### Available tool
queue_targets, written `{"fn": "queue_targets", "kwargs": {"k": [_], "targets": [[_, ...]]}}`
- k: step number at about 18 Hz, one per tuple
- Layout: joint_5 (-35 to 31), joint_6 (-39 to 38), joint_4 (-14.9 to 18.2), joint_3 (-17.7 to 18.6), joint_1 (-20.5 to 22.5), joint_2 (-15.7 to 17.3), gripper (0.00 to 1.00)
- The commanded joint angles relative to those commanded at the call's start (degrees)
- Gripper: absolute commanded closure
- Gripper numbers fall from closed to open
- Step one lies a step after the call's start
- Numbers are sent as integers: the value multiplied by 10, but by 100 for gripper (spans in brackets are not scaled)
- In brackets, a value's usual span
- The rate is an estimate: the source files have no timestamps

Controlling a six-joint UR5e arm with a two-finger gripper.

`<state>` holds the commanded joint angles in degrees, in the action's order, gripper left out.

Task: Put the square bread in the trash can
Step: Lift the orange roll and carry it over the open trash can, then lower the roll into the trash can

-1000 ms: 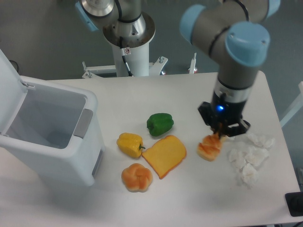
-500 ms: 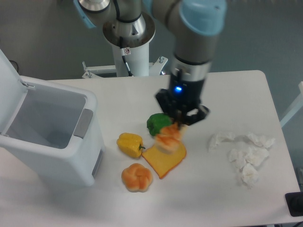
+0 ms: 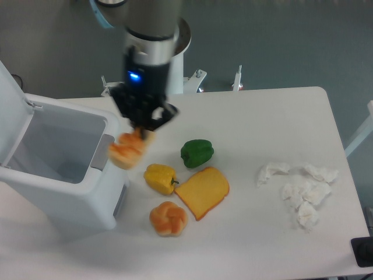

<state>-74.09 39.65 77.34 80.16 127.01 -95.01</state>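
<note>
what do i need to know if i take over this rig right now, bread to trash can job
Claw: shut on a small orange-and-cream bread piece, held in the air.
Where: the piece hangs at the right rim of the large white plastic trash can, whose hinged lid is open. It is not over the opening yet.
Done: bread grasped and lifted off the table.
Left: move over the opening, open the claw, drop the bread in.
Note: a flat tan squarish bread slice lies on the table. The held piece looks lumpy, so check that it is the right one.
</note>
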Motion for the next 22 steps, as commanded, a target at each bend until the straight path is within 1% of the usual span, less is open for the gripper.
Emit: {"fn": "queue_targets", "kwargs": {"k": [3, 5, 7, 9, 11, 14, 15, 16, 17, 22], "targets": [[1, -19, -2, 2, -32, 1, 80], [2, -22, -3, 9, -48, 1, 76], [3, -22, -3, 16, -60, -1, 68], [3, -22, -4, 25, -67, -2, 66], [4, -22, -4, 31, -68, -3, 58], [9, -22, -4, 33, -68, -5, 35], [9, -22, -4, 33, -68, -8, 24], [9, -22, -4, 33, -68, -10, 8], [9, -22, -4, 33, -68, -11, 0], [7, -23, -4, 33, -71, -23, 0]]}}
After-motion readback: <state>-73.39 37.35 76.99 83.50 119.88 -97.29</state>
